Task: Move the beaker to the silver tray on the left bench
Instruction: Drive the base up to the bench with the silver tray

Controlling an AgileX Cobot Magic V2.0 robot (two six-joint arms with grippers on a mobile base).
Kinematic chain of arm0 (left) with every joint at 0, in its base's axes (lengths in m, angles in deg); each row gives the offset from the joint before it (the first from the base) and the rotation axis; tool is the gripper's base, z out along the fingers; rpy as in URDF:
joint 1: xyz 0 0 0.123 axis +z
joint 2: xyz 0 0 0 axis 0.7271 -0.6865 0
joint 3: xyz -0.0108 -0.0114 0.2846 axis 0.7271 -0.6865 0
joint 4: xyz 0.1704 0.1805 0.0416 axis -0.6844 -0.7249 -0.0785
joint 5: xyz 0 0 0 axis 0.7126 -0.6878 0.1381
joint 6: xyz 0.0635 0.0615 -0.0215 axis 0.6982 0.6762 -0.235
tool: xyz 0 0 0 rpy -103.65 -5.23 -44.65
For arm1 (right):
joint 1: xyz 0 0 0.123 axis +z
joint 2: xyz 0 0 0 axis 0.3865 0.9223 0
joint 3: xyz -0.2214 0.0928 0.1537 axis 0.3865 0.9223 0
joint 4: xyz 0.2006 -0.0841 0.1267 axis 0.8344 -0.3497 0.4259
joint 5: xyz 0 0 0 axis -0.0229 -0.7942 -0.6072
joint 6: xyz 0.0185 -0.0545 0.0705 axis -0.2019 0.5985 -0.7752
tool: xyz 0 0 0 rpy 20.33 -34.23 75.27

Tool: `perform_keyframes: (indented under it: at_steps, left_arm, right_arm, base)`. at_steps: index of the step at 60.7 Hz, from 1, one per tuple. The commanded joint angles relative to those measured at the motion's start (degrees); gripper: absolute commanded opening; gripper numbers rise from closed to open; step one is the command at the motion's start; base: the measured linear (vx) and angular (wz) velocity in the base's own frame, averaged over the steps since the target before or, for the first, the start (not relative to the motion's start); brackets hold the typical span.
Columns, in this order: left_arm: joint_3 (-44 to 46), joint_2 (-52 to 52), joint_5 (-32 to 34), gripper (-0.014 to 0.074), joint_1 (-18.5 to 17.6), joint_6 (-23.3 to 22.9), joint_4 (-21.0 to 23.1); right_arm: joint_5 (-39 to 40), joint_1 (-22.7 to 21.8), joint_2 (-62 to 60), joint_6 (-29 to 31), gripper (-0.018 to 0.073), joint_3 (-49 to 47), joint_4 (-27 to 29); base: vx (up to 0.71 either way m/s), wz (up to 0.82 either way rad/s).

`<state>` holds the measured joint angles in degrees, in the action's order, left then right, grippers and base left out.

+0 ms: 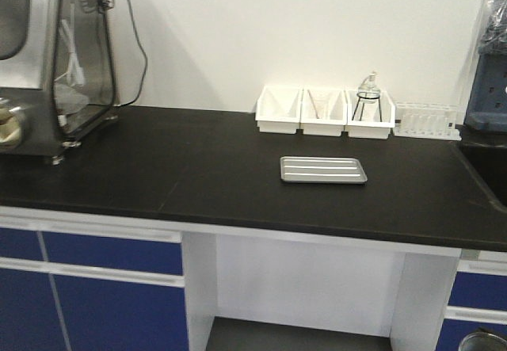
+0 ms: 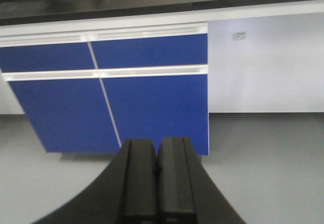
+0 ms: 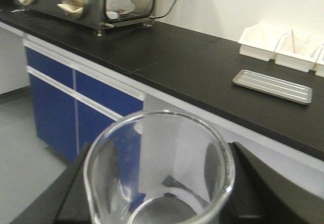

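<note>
The clear glass beaker [image 3: 159, 171] fills the bottom of the right wrist view, held between the black fingers [image 3: 263, 183] of my right gripper [image 3: 159, 193], which is shut on it in the air in front of the bench. The silver tray [image 1: 323, 169] lies flat on the black countertop of the left bench [image 1: 158, 169]; from the right wrist the silver tray [image 3: 272, 86] is up and to the right of the beaker. My left gripper [image 2: 157, 148] is shut with nothing in it, high above the grey floor, facing the blue cabinet fronts [image 2: 126, 97].
Three white bins [image 1: 325, 112] line the wall behind the tray, one with a flask on a tripod [image 1: 367, 97]; a test-tube rack [image 1: 426, 121] stands to their right. A metal and glass machine [image 1: 47, 58] occupies the bench's left end. A sink recess [image 1: 487, 165] lies at the right edge.
</note>
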<state>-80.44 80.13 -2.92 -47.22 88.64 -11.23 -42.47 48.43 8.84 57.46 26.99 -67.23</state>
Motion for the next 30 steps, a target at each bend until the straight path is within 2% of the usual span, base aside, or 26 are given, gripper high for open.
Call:
perform_keyframes:
  at_steps: [1,30]
  left_arm:
    - [-1.1,0.4,4.3,0.0001,-0.3,-0.1,0.2]
    - [-1.1,0.4,4.3,0.0001,-0.3,-0.1,0.2]
  right_arm:
    - [4.1,-0.1,-0.1,0.4,-0.0011,-1.8,0.0]
    - [4.1,-0.1,-0.1,0.4,-0.0011,-1.8,0.0]
  base:
    - [0.40,-0.22]
    - [0.41,-0.26]
